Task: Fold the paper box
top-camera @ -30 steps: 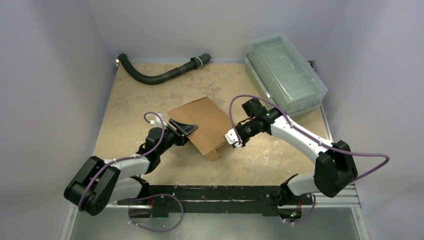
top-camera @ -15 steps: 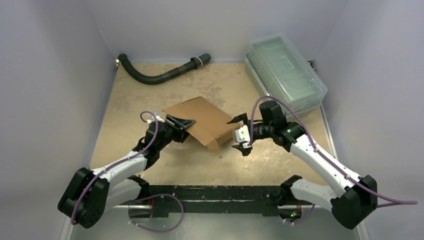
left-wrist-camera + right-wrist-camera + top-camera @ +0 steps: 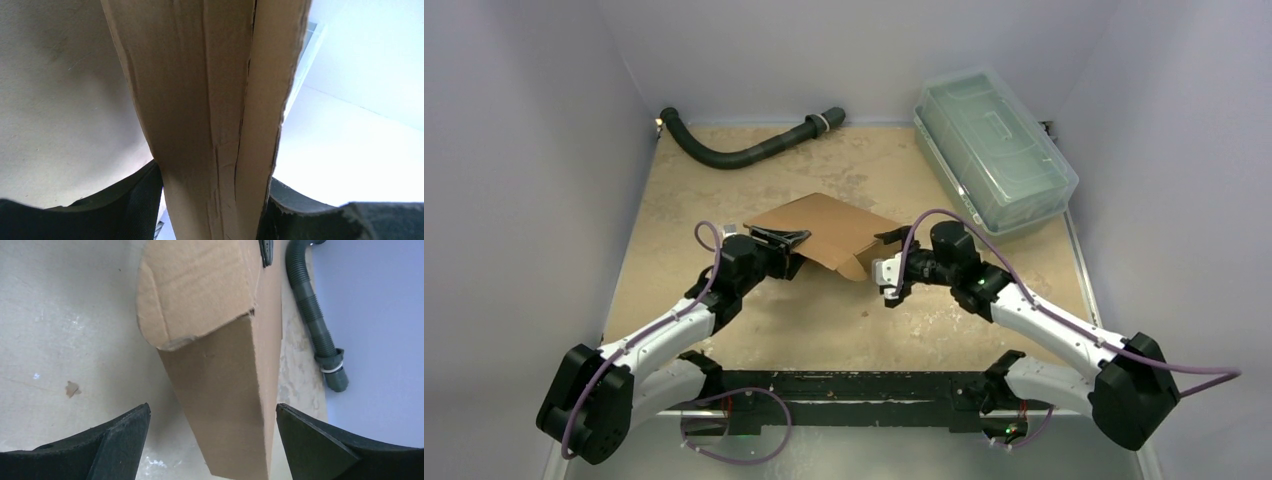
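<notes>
The tabletop (image 3: 724, 190) carries the paper box (image 3: 834, 232) near its centre, partly folded.

The left end effector (image 3: 786, 242) is clamped on the box's left edge. The left wrist view shows doubled cardboard layers pinched between its fingers.

The right end effector (image 3: 891, 267) stands with its fingers spread wide. It straddles the box's right end, just short of the rounded corner flap (image 3: 195, 295), and does not touch it.

Step in hand, as judged: grip the right end for the next fold.

1. Centre the right fingers on the side panel below the flap.
2. Close squarely across the crease.
3. Hold the left clamp firm so the sheet does not pivot.
</notes>
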